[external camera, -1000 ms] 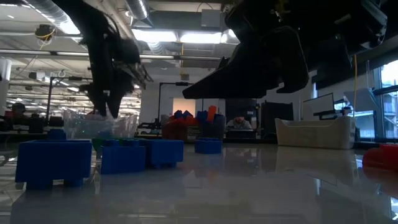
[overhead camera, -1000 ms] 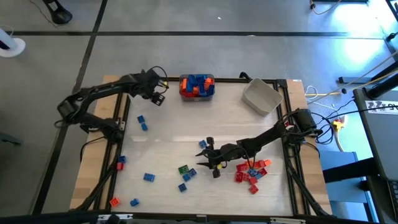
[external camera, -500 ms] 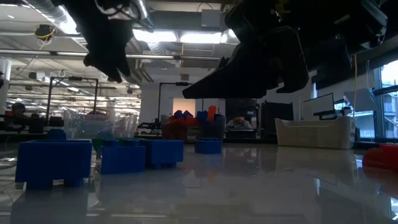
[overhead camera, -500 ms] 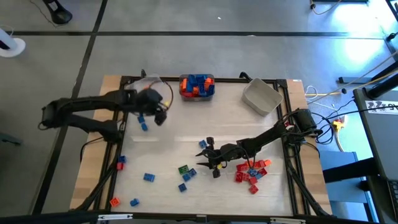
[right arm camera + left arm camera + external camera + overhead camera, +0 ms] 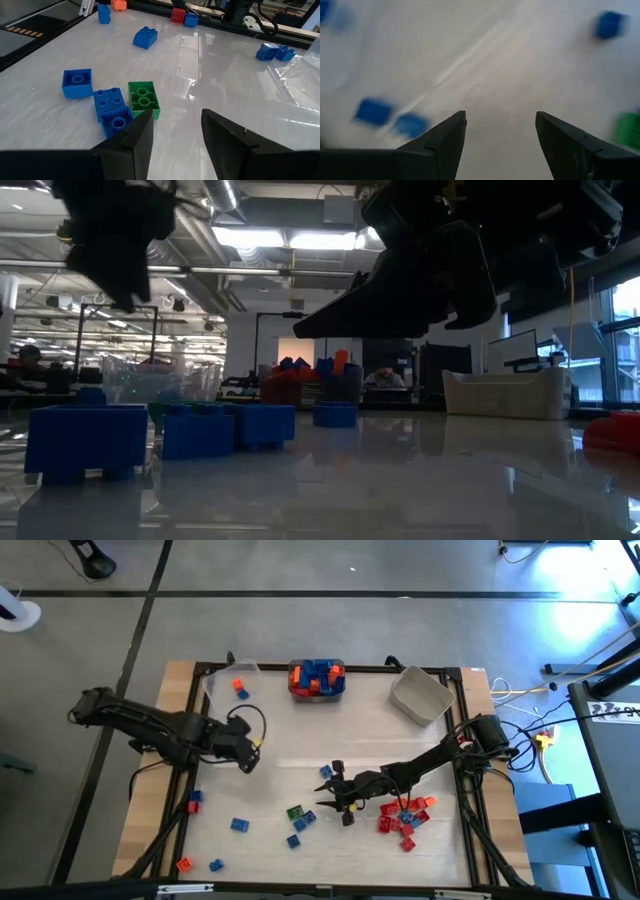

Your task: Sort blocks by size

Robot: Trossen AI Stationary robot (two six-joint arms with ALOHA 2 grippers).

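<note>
A white worktop (image 5: 300,755) is seen from above, with toy blocks scattered over it. The left pincer (image 5: 247,753) is held over the worktop's left part with its fingers spread and nothing between them; two blue blocks (image 5: 390,118) are seen blurred just ahead of it in its wrist view. A clear bin (image 5: 228,687) with an orange block (image 5: 239,688) and a blue block inside lies beyond this pincer at the far edge.

The right pincer (image 5: 333,794) is held low near the worktop's middle, its fingers parted and empty. A green block (image 5: 143,99) is placed right in front of its fingertips, touching a cluster of blue blocks (image 5: 112,110) beside it. A heap of red blocks (image 5: 402,817) lies behind this pincer, under its arm. A bin filled with blue and orange blocks (image 5: 317,679) and an empty grey bin (image 5: 420,695) are set at the far edge, well apart from both pincers.
</note>
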